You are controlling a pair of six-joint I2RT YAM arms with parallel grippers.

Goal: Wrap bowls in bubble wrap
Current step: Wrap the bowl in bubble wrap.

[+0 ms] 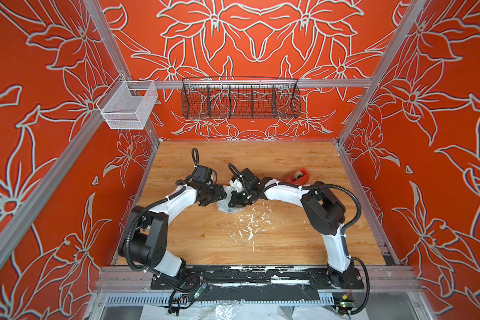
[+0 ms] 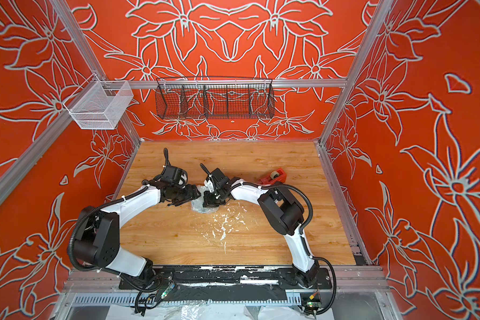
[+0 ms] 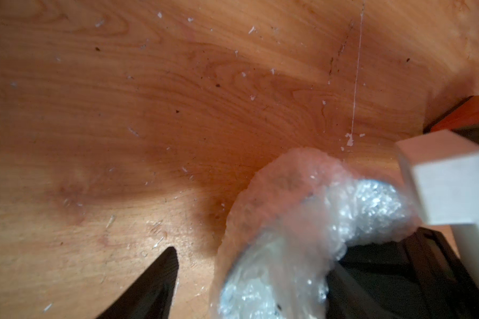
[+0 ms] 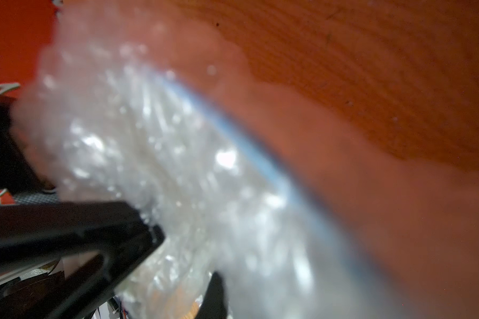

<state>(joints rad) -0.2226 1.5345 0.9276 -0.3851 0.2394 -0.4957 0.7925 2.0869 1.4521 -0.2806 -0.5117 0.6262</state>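
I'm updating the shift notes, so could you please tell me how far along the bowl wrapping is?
Done: the bubble wrap is bunched around the bowl, only a faint rim showing through. In hand: the right pincer is shut on the wrap; the left pincer stands open beside the bundle. Left: probably closing loose folds and taping; the red tape dispenser sits apart, untouched.

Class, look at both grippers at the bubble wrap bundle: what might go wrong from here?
1. The right gripper seems to pinch only a fold of the bubble wrap; pulling may unwrap the bundle.
2. The left gripper is open beside it, close to the right one; closing in, they may collide.
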